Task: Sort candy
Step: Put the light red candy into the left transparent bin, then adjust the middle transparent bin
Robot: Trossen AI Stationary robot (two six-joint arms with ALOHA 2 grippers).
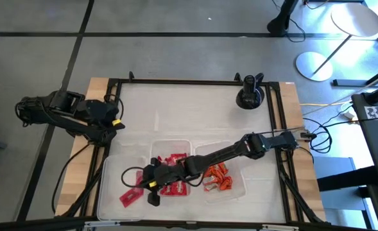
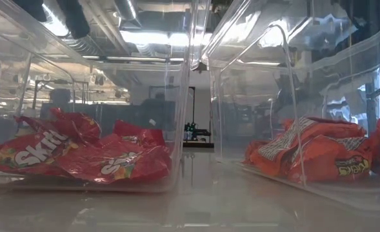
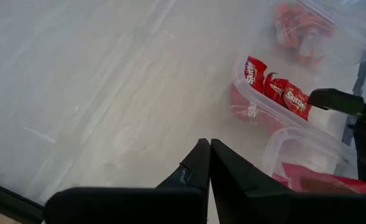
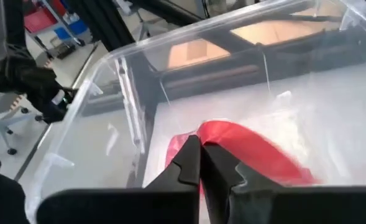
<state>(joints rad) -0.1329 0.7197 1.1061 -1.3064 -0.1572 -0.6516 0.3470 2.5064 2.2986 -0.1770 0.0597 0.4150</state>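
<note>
High view: right gripper (image 1: 151, 187), fingers closed on a red packet (image 1: 131, 196) over the left bin (image 1: 105, 186); placing step, release likely next; left gripper (image 1: 116, 122) closed, parked.

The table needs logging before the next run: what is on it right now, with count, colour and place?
Clear bins: three visible, near edge of the table.
Red Skittles packets: several, middle bin.
Red packets: two, one in the left bin, one held over it by the right gripper.
Orange packets: several, right bin.
Black camera mount: one, far right of the table.
Left gripper: shut, parked off the table's left edge.
Right gripper: shut on a red packet, above the left bin.
</note>
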